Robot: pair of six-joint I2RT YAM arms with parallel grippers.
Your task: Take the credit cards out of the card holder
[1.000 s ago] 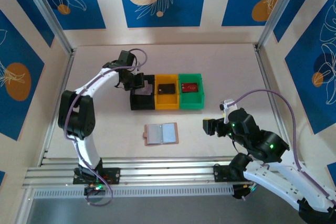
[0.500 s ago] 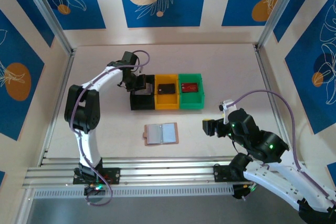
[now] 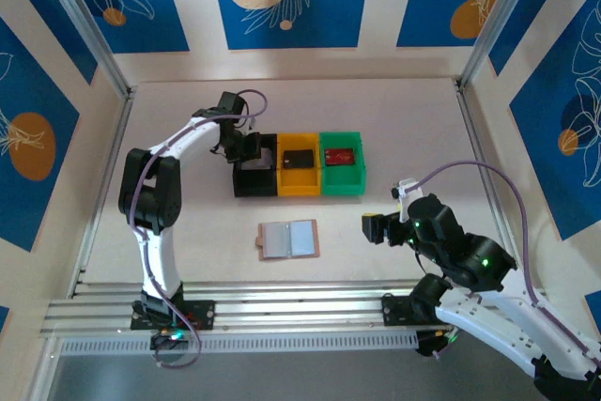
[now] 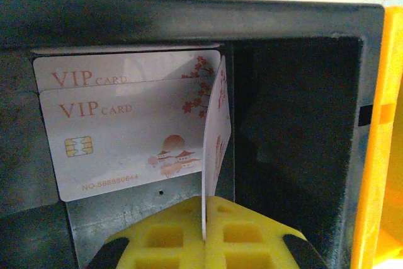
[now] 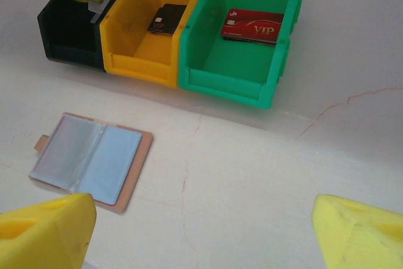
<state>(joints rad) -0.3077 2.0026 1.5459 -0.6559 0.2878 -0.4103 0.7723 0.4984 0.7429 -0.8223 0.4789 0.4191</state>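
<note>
White card [image 4: 213, 155]: pinched by its upper edge in my left hand [image 4: 204, 244], standing upright and edge-on to the wrist camera, jaws closed thin on it. It hangs inside the black bin [image 4: 302, 124], just beside two white cards [image 4: 126, 137] that lie overlapped there, print up.

Handling, my judgement: thin, stiff, very light glossy plastic. It is slippery between the pads and will pivot if gripped at one point. Best hold is across an edge with a good strip of face under each pad. Once flat on a bin floor it would be awkward to lift again.

Yellow bin [image 5: 135, 61] holds a dark card [image 5: 167, 18]. Green bin [image 5: 233, 80] holds a red card [image 5: 252, 26]. The three bins stand in a row mid-table.

Card holder [image 5: 91, 159]: lying open on the table [image 3: 404, 129], toward the near edge, left of centre. Both pale pockets look empty, though I cannot tell for sure. It looks soft and light, and would likely slide if tugged unpinned.

Right hand [image 5: 201, 231]: jaws wide, holding nothing, raised well over the table toward the near right, well apart from the holder.
</note>
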